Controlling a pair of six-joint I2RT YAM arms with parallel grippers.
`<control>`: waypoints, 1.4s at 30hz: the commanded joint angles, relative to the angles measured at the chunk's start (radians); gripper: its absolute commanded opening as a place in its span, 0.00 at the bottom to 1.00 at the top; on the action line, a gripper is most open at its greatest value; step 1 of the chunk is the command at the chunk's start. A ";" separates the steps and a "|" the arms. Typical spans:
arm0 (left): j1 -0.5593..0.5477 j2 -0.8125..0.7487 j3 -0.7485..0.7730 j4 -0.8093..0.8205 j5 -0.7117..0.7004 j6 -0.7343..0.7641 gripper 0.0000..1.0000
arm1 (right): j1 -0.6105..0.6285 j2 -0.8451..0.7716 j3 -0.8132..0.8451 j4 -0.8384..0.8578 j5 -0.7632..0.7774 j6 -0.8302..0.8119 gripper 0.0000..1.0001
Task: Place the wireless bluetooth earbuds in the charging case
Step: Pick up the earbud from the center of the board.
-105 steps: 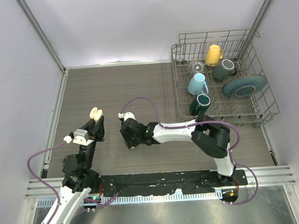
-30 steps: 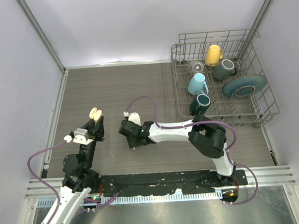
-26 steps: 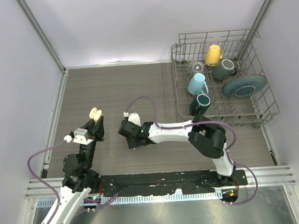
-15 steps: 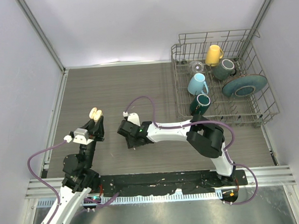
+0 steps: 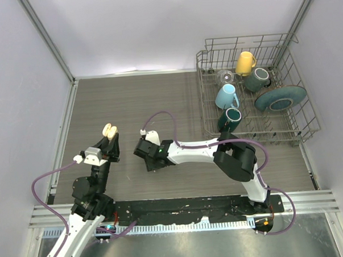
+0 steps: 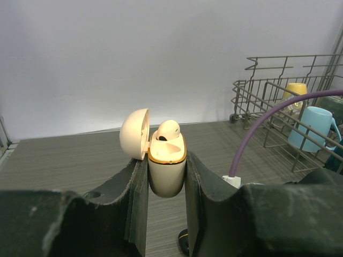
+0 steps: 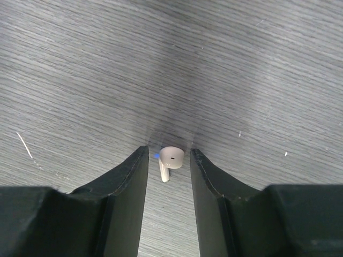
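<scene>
The left claw [image 6: 166,160] was pinching the cream charging case [image 6: 166,174] by its sides and held it upright above the worktop [image 7: 80,64]. The case's lid [image 6: 134,134] stood swung open to the claw's left. One cream-white seated earbud [image 6: 168,130] sat in the case, its rounded head poking up above the rim.

The right claw [image 7: 168,151] pointed down at the worktop, a little to the right of the left claw. Its fingers [image 7: 128,182] stood apart, straddling a cream-white loose earbud [image 7: 171,159] that lay flat on the wood grain just below the tips. A slim gap showed on each side of the earbud, so neither finger visibly touched it. Its stem pointed back toward the claw's wrist.

A wire dish rack [image 5: 274,136] holding mugs stood well apart from both claws, off to the right claw's right.
</scene>
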State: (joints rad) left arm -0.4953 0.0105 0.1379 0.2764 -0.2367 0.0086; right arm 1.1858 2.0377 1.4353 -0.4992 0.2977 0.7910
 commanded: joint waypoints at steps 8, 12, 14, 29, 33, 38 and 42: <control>0.004 -0.055 0.012 0.017 -0.012 -0.004 0.00 | 0.009 0.018 0.039 -0.010 0.008 0.014 0.39; 0.006 -0.055 0.011 0.015 -0.012 -0.004 0.00 | 0.009 0.019 0.042 -0.016 0.014 0.016 0.38; 0.006 -0.053 0.011 0.015 -0.013 -0.004 0.00 | 0.009 0.022 0.045 -0.018 0.014 0.016 0.37; 0.004 -0.055 0.014 0.010 -0.013 -0.004 0.00 | 0.009 0.022 0.047 -0.025 0.026 0.013 0.33; 0.004 -0.053 0.014 0.010 -0.012 -0.002 0.00 | 0.009 0.026 0.045 -0.029 0.023 0.013 0.30; 0.004 -0.053 0.014 0.012 -0.013 -0.004 0.00 | 0.009 0.024 0.047 -0.030 0.029 0.008 0.22; 0.004 -0.053 0.014 0.014 -0.013 -0.004 0.00 | 0.009 0.013 0.042 -0.030 0.038 0.007 0.18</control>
State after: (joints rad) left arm -0.4953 0.0105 0.1383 0.2680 -0.2367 0.0082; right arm 1.1893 2.0495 1.4513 -0.5117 0.3084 0.7929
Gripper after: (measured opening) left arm 0.310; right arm 0.263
